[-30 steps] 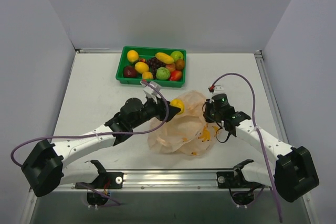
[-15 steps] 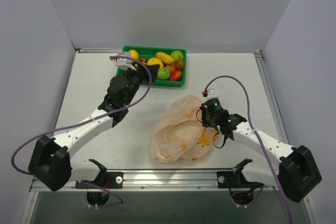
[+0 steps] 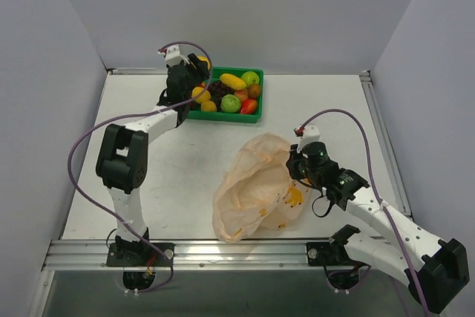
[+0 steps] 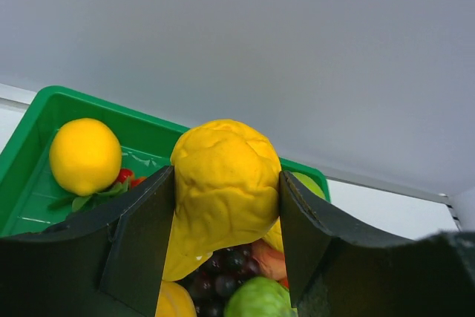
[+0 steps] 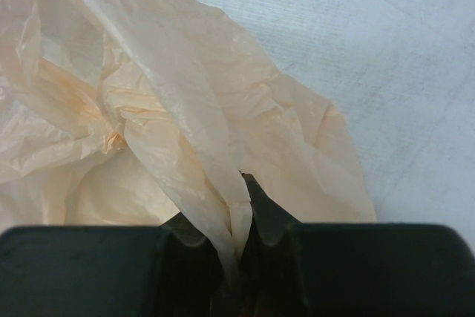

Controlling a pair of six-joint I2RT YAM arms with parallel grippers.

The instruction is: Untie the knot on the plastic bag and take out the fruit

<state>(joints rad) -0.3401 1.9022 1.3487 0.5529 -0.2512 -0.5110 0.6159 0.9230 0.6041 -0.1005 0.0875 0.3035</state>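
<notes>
The left gripper [image 4: 226, 213] was clamped on a lumpy yellow fruit [image 4: 223, 168], both fingers against it, above the green tray [image 3: 223, 116] at the far edge of the table [image 3: 162, 157], left of centre. The right gripper [image 5: 239, 235] pinched a fold of the plastic bag [image 3: 256, 187], which lay crumpled by the near edge, right of centre.

Fruit [image 3: 232, 81] in tray [image 3: 230, 117] behind bag [image 3: 256, 183]
</notes>
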